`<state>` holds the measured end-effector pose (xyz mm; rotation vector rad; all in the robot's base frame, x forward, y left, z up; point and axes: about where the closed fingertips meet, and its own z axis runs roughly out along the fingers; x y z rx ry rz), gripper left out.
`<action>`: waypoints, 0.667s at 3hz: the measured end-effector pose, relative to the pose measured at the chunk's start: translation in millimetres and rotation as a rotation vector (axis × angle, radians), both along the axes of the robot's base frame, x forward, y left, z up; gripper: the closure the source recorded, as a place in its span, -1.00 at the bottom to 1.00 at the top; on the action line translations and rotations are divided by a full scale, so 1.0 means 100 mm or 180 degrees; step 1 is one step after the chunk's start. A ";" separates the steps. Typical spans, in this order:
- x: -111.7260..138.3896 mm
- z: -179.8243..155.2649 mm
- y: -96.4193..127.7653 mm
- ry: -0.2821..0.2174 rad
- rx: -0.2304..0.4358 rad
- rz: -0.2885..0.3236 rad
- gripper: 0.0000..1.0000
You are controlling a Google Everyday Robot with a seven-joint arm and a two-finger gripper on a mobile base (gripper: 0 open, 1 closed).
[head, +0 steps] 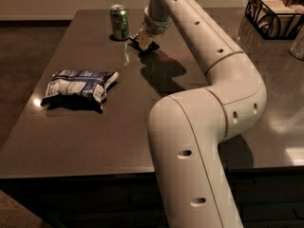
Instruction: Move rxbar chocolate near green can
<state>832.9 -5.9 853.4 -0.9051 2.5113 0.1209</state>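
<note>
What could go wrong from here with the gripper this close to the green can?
1. The gripper sits low over the table right beside the upright green can; a sweep toward it could knock the can over.
2. The rxbar chocolate is only a dark shape under the gripper, so whether it is gripped is unclear; it might slip or drag on the table.
</note>
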 end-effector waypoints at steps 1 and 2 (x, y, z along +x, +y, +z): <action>0.01 -0.04 0.02 0.0012 -0.0003 0.0005 -0.77; 0.02 -0.08 0.03 0.0023 -0.0005 0.0010 -1.00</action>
